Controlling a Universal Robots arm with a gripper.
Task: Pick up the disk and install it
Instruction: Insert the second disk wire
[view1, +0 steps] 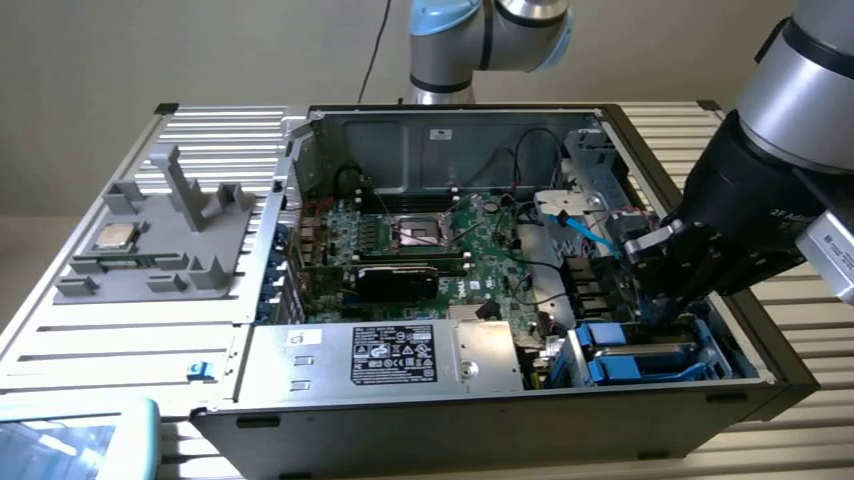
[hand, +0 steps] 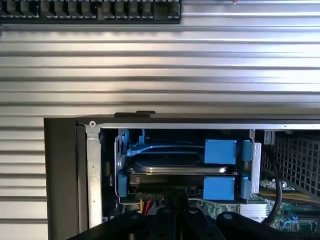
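The gripper (view1: 657, 318) is seen lowered into the near corner of an open computer case (view1: 441, 420) at the exterior view's right, its fingers drawn fully together. Whether anything is pinched between them cannot be told; in the wrist view the fingertips (hand: 172, 212) are placed just at the near edge of the disk (hand: 182, 169). The disk, a flat grey drive clipped in a blue frame (hand: 220, 151), is seated level inside the drive bay (view1: 647, 360), between blue brackets. Deeper in the case, a green motherboard (view1: 441, 255) is laid flat, with a silver box (view1: 387, 357) bearing a black label along the near wall. At the exterior view's left, a grey fixture (view1: 147, 240) is set on the ribbed table (view1: 107, 340), and a small silver chip (view1: 115, 237) is rested in it.
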